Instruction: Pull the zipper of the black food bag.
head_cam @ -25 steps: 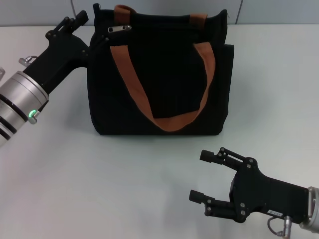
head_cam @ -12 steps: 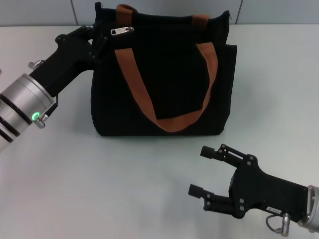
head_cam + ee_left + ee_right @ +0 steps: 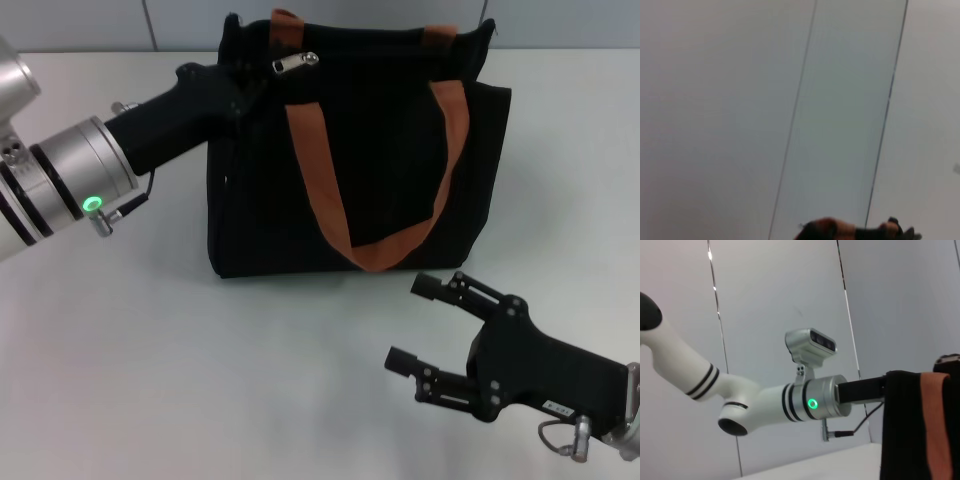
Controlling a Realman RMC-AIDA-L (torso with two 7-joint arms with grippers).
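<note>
The black food bag stands upright on the white table at the back middle, with two orange-brown handles. The small silver zipper lies on the top zip line near the bag's left end. My left gripper is pressed against the bag's top left corner, just left of the zipper, black on black. My right gripper is open and empty, low over the table in front of the bag's right part. The right wrist view shows the bag's edge and the left arm.
The white table stretches in front of and to both sides of the bag. Grey wall panels stand behind the table. The left wrist view shows only a sliver of the bag's top.
My left arm has swung to the right and come up against the bag's top left corner. The bag has shifted to the right with it. The right gripper has barely moved.
</note>
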